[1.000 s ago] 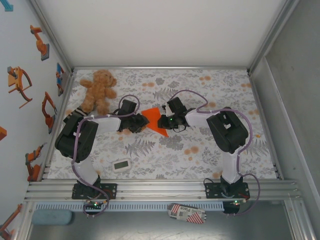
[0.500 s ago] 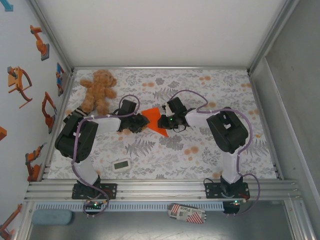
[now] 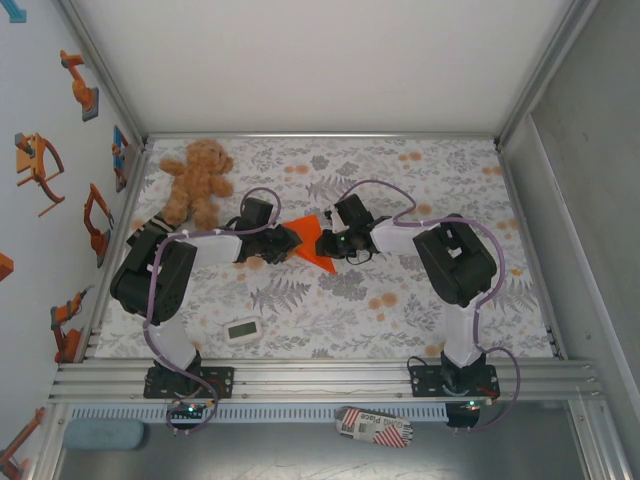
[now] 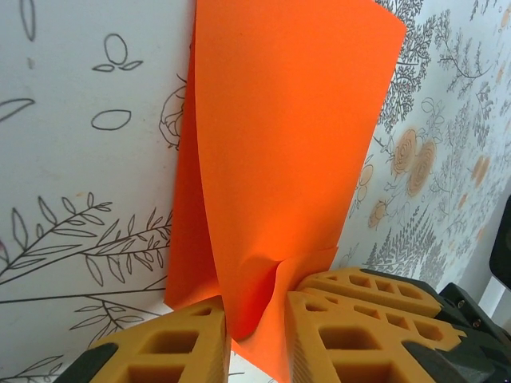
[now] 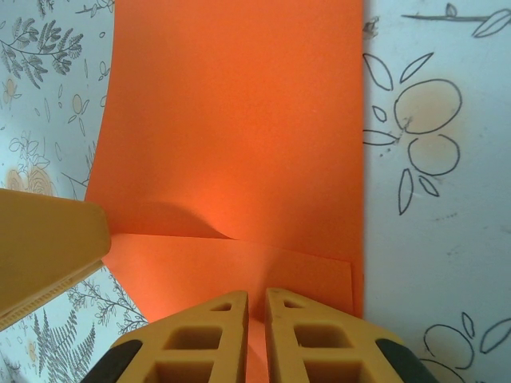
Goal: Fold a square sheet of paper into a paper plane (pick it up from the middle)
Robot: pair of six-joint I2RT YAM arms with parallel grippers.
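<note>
Floral worktop [image 3: 400, 300], brown teddy bear [image 3: 196, 181] far left, creased orange square sheet of paper [image 3: 306, 229] mid-worktop between the arms, left hand [image 4: 255, 302] closing on its edge and right hand [image 5: 255, 302] nearly closed at it, white timer [image 3: 242, 329] near left.

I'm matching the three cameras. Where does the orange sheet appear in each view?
Top external: orange sheet at mid-table, right of the teddy bear.
Left wrist: centre, rising from the left gripper.
Right wrist: upper middle, ahead of the right gripper.
Shared landmark: floral tablecloth.
</note>
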